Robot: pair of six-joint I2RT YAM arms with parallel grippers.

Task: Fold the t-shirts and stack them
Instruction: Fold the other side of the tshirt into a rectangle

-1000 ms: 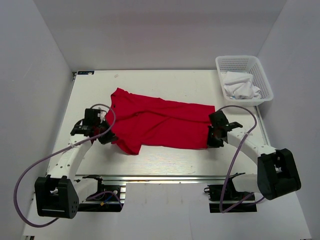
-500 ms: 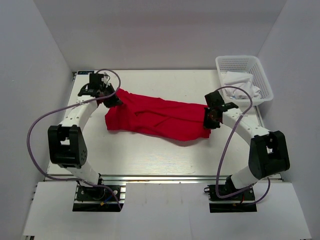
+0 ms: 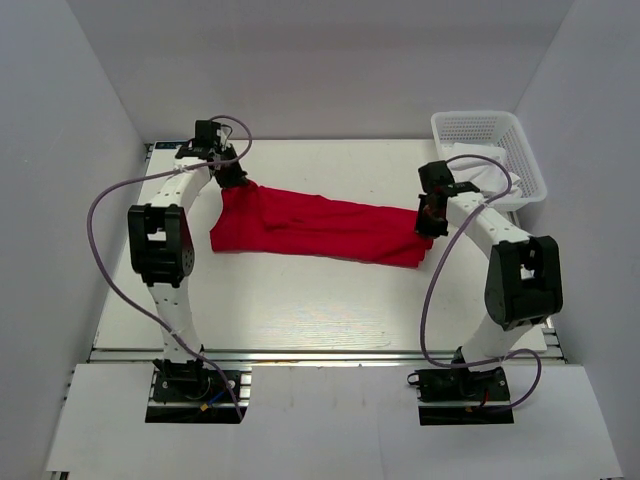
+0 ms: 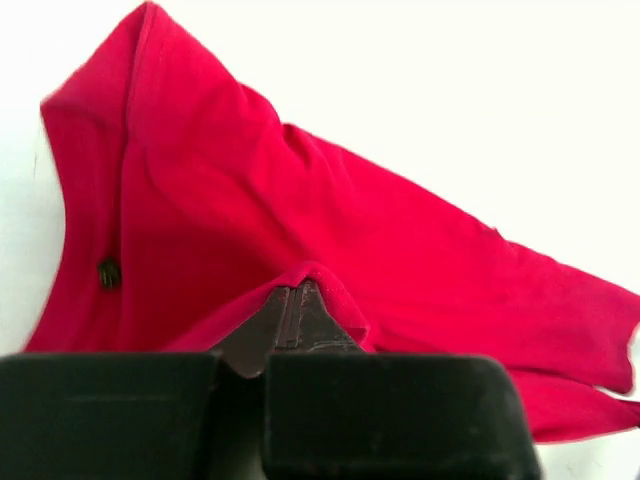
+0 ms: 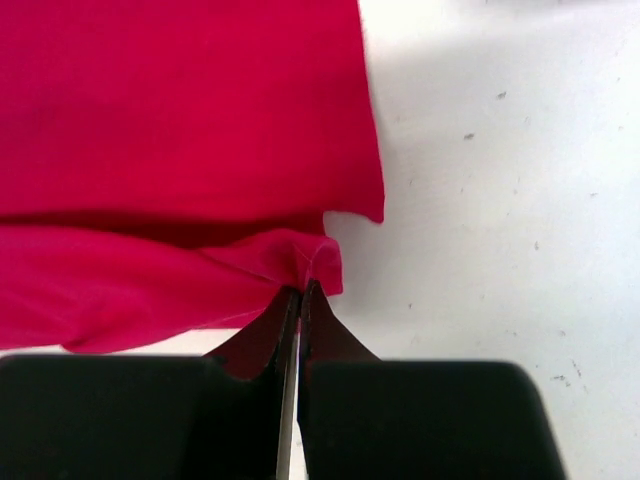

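A bright red t-shirt (image 3: 310, 226) lies stretched across the back half of the table, folded lengthwise into a long band. My left gripper (image 3: 232, 178) is shut on its far left corner; in the left wrist view the jaws (image 4: 296, 290) pinch a fold of the red fabric (image 4: 330, 220). My right gripper (image 3: 428, 222) is shut on the shirt's right end; in the right wrist view the tips (image 5: 300, 290) clamp a bunched corner of the red cloth (image 5: 180, 130).
A white mesh basket (image 3: 490, 150) with crumpled white cloth inside stands at the back right corner, just beyond the right arm. The white table (image 3: 300, 300) spreads in front of the shirt. Purple cables loop beside both arms.
Both arms have carried the shirt's near edge away from the front toward the back of the table, folding it over itself. The shirt now lies farther back and narrower.
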